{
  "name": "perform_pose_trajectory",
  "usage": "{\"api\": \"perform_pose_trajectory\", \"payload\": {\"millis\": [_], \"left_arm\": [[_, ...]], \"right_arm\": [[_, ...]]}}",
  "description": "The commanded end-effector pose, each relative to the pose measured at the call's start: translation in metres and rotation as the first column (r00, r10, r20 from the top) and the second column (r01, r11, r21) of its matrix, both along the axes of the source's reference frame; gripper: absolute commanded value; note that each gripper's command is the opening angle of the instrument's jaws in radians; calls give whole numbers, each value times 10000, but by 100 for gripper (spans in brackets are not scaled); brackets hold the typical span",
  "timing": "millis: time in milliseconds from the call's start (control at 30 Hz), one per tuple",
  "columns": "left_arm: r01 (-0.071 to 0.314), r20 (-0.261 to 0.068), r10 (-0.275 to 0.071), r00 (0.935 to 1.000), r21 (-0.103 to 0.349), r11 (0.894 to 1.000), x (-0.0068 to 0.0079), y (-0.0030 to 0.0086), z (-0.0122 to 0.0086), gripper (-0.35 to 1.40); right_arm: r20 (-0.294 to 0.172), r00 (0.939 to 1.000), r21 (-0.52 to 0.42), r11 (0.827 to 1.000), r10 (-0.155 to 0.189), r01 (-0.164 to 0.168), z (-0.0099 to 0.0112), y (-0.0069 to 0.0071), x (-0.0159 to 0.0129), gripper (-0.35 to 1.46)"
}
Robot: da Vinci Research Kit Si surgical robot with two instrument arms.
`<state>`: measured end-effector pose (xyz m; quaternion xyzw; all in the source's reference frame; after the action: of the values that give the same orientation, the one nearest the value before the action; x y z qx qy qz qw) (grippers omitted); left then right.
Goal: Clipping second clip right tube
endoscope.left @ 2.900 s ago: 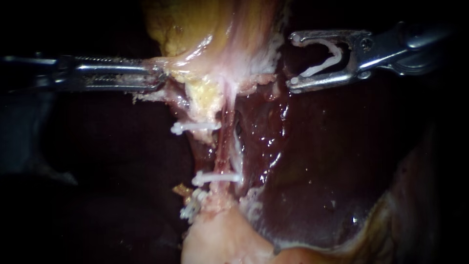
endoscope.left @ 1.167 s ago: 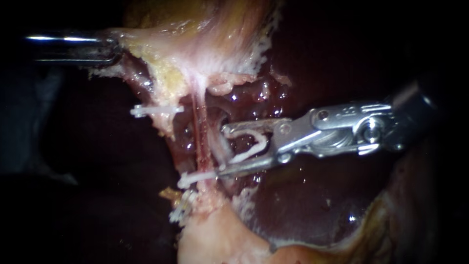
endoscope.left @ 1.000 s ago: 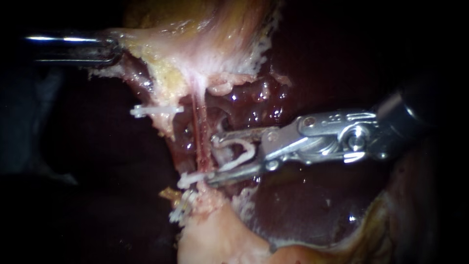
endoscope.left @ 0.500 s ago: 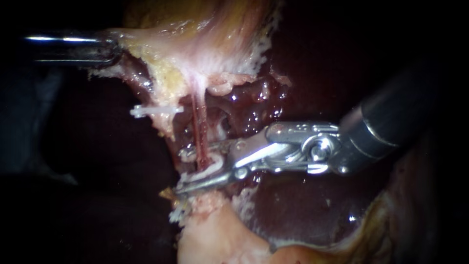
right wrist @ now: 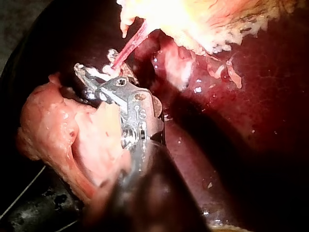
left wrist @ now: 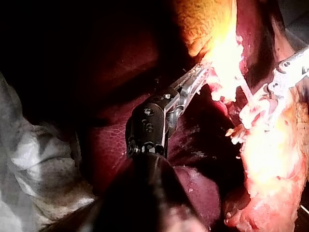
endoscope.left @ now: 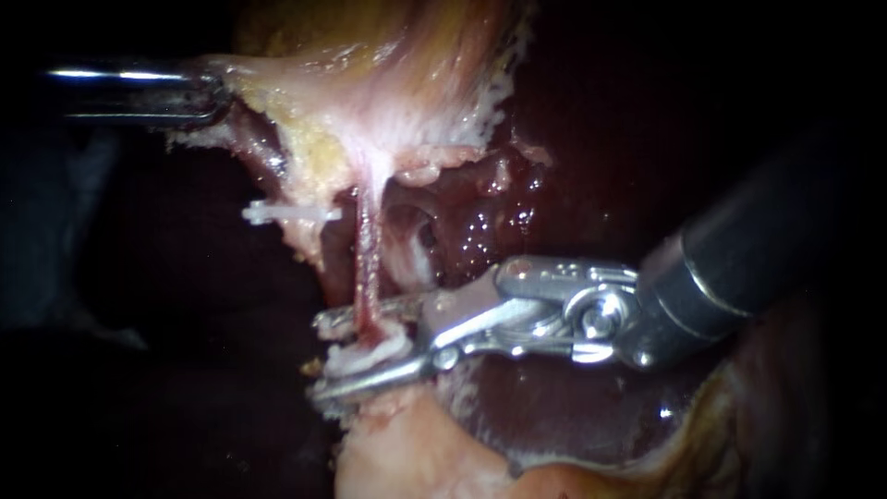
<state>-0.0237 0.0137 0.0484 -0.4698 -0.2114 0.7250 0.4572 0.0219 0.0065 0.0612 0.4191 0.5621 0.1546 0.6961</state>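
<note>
Two half-closed right instrument [endoscope.left: 318,358] jaws on clip [endoscope.left: 368,355]

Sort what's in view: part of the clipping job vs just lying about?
Job: right instrument, jaws closing on the new clip around the red tube; left instrument gripping the gallbladder.
Lying about: upper clip, liver.

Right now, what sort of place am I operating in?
Likely a bench-top surgical setup, not a body: bare liver lies beside a crumpled cloth, the left instrument grips pale tissue, and the right instrument holds a clip across a tube.
</note>
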Motion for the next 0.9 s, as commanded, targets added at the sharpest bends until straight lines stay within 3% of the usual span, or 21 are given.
{"api": "perform_pose_trajectory", "payload": {"millis": [33, 233, 633, 900], "left_arm": [[-3, 1, 3, 10000, -1, 10000, 0, 0, 0, -35], [-4, 1, 4, 10000, -1, 10000, 0, 0, 1, -35], [-4, 1, 4, 10000, -1, 10000, 0, 0, 1, -35], [-3, 1, 3, 10000, -2, 10000, 0, 0, 1, -35]], "right_arm": [[-34, 10000, 55, 10000, -69, 69, -4, -2, 1, 45], [-192, 9994, 168, 9995, -280, 284, -13, -10, 3, 42], [33, 10000, 323, 9995, 28, -29, 3, 3, -3, 21], [95, 9999, 358, 9993, 41, -44, 7, 6, -6, -2]]}}
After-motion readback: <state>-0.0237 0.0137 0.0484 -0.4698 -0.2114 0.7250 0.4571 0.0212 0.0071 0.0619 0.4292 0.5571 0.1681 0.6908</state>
